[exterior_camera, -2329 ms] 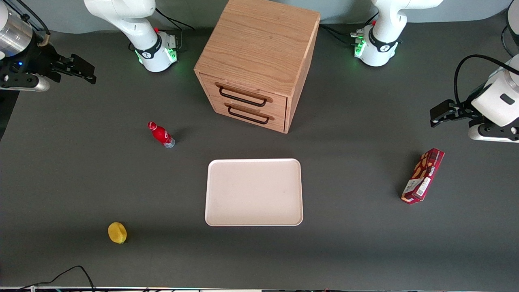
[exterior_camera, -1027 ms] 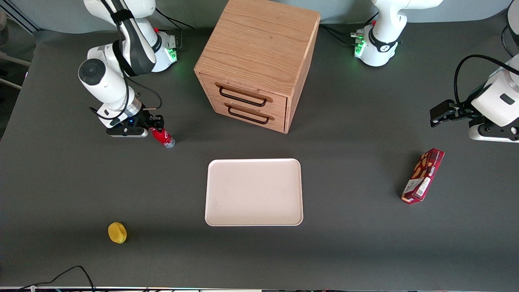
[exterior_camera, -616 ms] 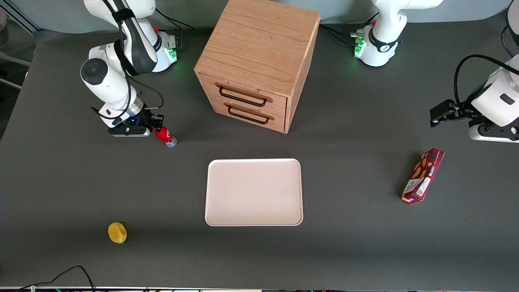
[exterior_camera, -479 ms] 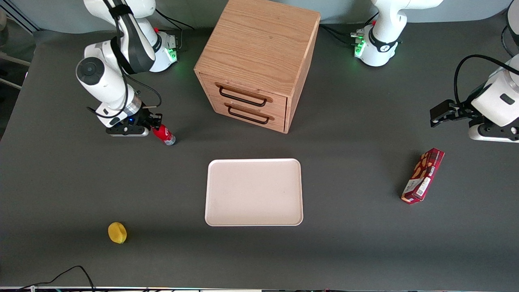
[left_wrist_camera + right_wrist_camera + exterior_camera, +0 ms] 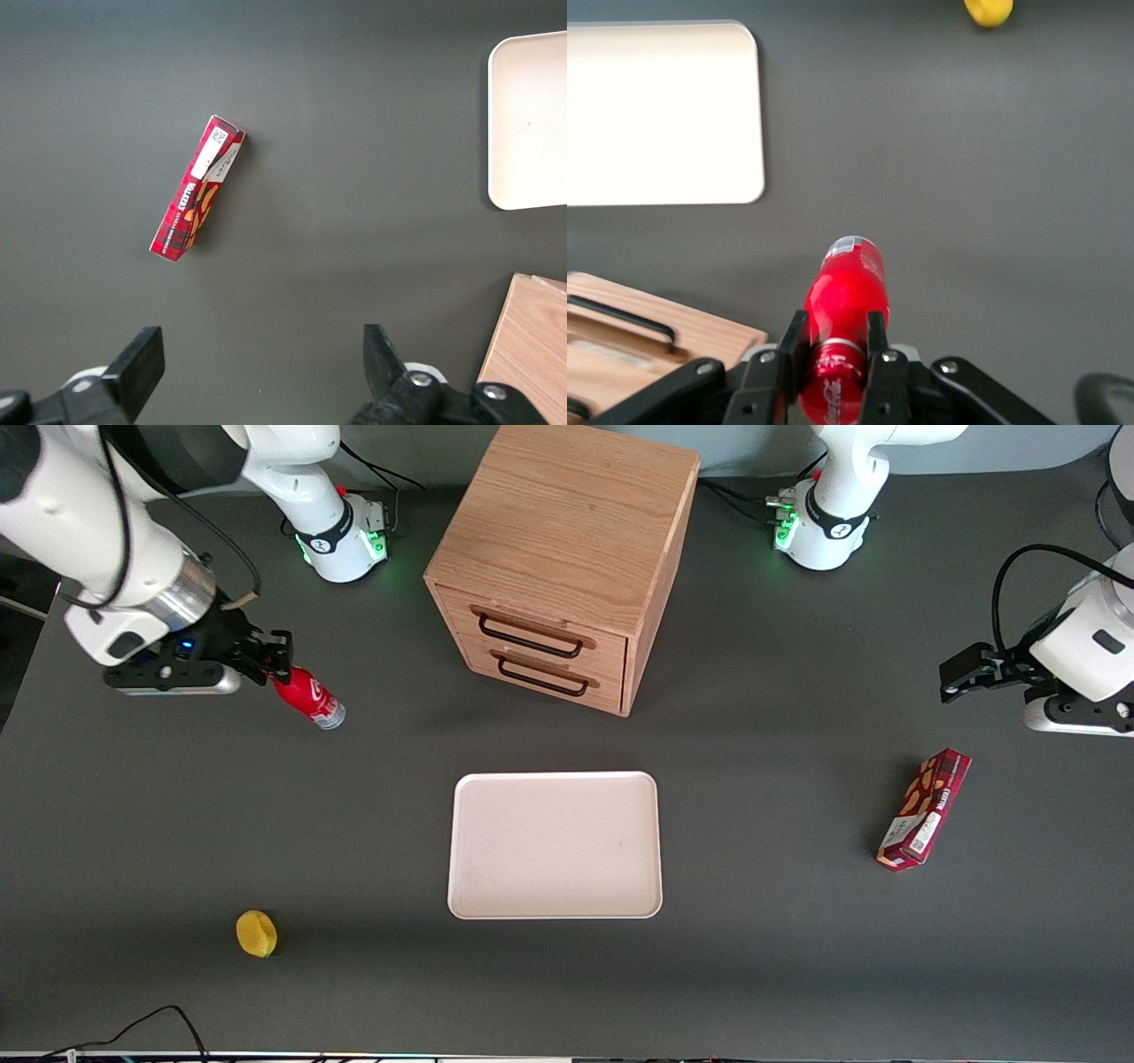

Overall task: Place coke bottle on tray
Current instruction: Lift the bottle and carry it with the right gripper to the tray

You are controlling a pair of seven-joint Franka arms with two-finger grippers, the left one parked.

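The gripper [image 5: 276,666] (fingers clamped on the neck) holds the coke bottle [image 5: 306,698] aloft near the desk's working-arm edge; carry step, next calling for travel over the tray [image 5: 555,844], mid-desk.

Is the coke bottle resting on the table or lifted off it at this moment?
Lifted. The gripper has its jaws shut on the coke bottle near its neck, with its base hanging free above the table; the tray is bare.
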